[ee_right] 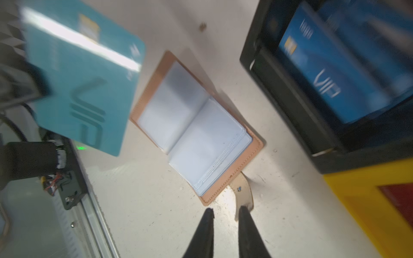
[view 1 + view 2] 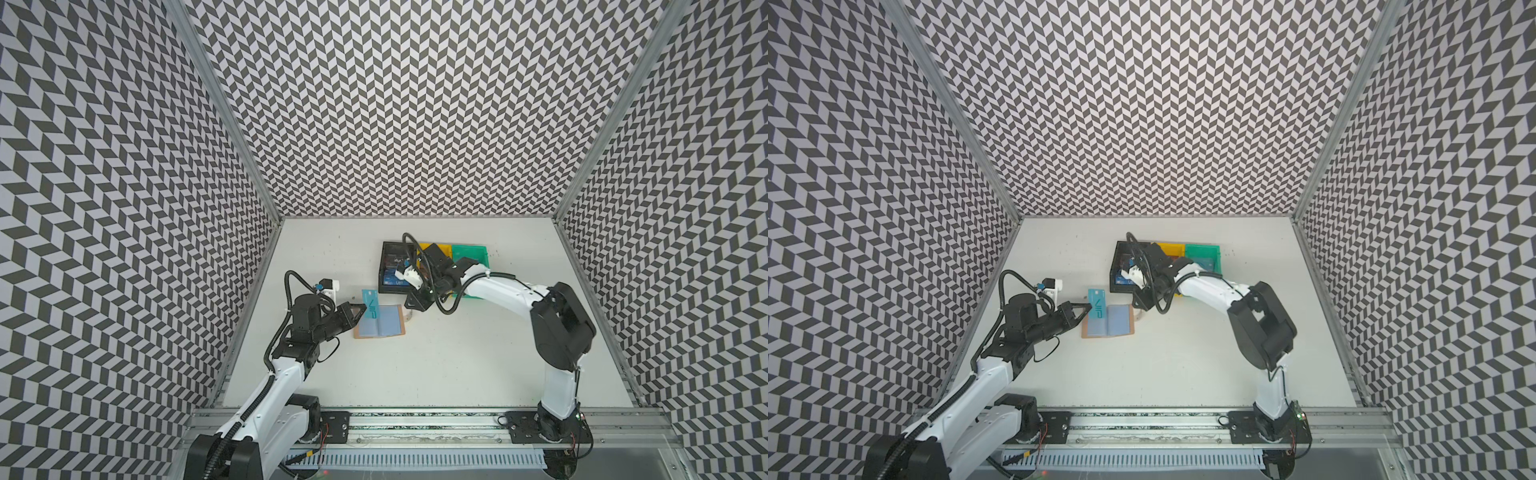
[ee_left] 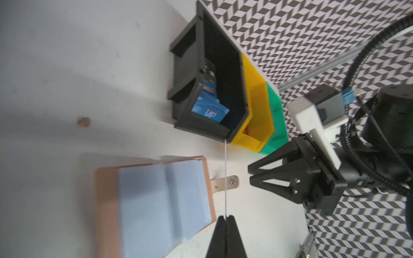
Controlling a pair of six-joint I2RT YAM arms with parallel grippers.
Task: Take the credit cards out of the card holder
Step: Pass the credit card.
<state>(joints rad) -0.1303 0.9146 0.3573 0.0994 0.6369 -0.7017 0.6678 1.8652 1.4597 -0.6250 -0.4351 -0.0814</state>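
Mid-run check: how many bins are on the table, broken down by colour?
black bin: 1
yellow bin: 1
green bin: 1
Total: 3 bins

The card holder (image 1: 194, 131) lies open on the white table (image 1: 156, 201), pale sleeves facing up. Its snap tab (image 1: 242, 194) ends just beside one fingertip of the right gripper (image 1: 224, 211), whose jaws stand a little apart over bare table. A teal card (image 1: 82, 89) marked VIP hangs blurred above the table, off the holder. A blue card (image 1: 324, 73) lies in the black bin (image 1: 290, 107) — a yellow bin (image 1: 357, 201) adjoins it.
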